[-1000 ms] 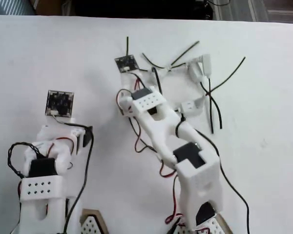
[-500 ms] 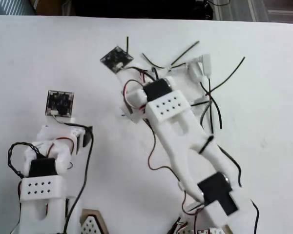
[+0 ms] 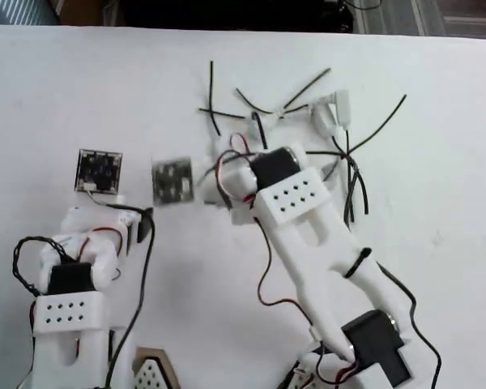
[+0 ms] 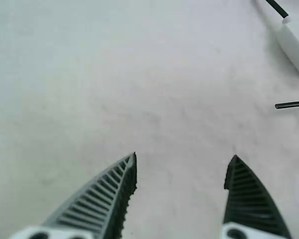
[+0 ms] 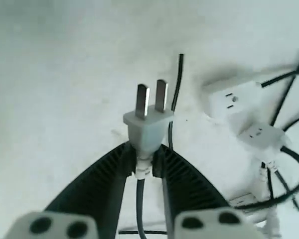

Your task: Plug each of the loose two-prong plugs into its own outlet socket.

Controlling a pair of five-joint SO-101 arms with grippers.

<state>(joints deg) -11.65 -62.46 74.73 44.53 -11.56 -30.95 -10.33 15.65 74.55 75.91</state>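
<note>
I am gripping the two-prong plug [image 5: 148, 124] in the right claw [image 5: 144, 149], clamped at its neck mid-frame, left of the outlet sockets [image 3: 328, 117], risking it pivoting when pressed home.

No legible text, number, label or sign was found on any surface. The grey two-prong plug [image 5: 148, 130] has a plain body with no readable print. The white outlet sockets [image 5: 229, 102] show slot openings only; any moulded marking on them is possibly too small to make out in the right wrist view. The dark square board [image 3: 99, 170] in the high view bears pale specks that cannot be read as characters.
</note>
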